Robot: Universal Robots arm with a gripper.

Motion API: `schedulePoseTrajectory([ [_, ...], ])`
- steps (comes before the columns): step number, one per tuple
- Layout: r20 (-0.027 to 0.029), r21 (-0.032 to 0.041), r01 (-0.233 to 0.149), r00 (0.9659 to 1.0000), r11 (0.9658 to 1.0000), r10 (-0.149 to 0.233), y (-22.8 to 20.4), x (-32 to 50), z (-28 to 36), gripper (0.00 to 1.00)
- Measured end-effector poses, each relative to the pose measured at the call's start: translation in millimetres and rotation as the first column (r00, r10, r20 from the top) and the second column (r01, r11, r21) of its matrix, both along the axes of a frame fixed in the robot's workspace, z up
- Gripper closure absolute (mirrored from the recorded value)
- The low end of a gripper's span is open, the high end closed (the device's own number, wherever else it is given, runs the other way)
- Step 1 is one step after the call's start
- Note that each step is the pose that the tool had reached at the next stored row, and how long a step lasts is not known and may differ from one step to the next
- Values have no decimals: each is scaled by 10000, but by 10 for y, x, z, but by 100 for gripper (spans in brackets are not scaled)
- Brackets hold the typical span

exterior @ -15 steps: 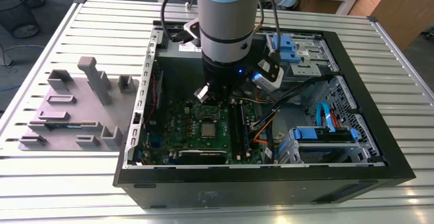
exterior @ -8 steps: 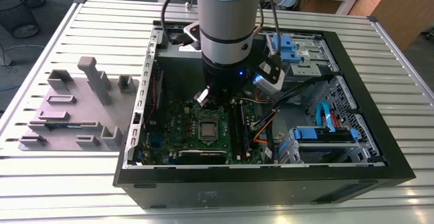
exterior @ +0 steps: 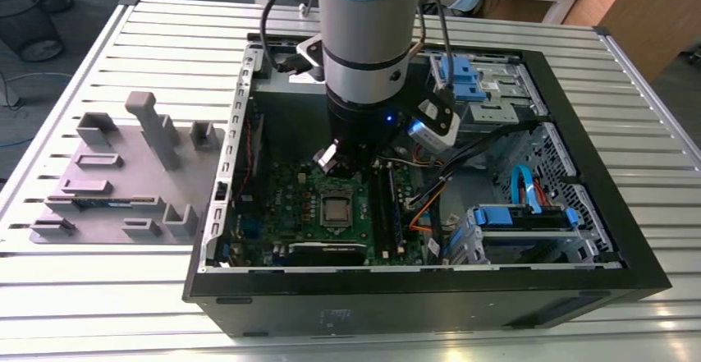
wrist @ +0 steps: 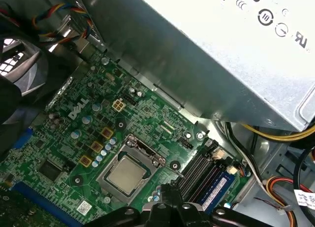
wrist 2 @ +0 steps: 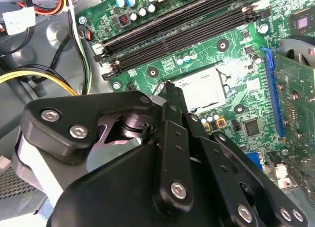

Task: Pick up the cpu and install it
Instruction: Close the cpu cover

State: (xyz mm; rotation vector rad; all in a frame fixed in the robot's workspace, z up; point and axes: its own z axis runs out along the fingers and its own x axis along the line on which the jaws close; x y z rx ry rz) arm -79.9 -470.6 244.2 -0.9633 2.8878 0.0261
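The cpu [wrist: 127, 174], a small square chip with a dull silver top, lies flat in the motherboard socket with the metal socket frame [wrist: 142, 149] around it. It also shows in the exterior view as the cpu [exterior: 334, 208] and, under glare, in the second wrist view as the cpu [wrist 2: 203, 89]. My gripper [exterior: 341, 168] hangs inside the open computer case, just above the board and beside the socket. Its black fingers [wrist 2: 173, 119] are shut with nothing between them. In the first wrist view the gripper [wrist: 166, 201] tip sits between the socket and the memory slots.
A grey power-supply box [wrist: 221, 49] overhangs the board. Black memory slots [wrist 2: 177, 25] run beside the socket, one holding a stick [wrist: 216, 187]. Coloured cables [wrist 2: 29, 77] and blue drive cages [exterior: 520, 218] fill the case's other half. A grey parts fixture [exterior: 121, 173] stands on the slatted table.
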Motion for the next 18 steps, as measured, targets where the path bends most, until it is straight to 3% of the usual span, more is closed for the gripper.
schedulePoseTrajectory([
  [1,-46,-49,1,10000,10000,-1,2,0,-2,89],
  [3,-206,-209,-3,9998,9998,-1,7,1,-5,89],
  [5,-437,-361,-9,9990,9993,-7,13,2,-9,89],
  [7,-686,-446,-20,9976,9990,-11,15,4,-12,89],
  [18,-721,-442,-23,9974,9990,-9,20,5,-13,89],
])
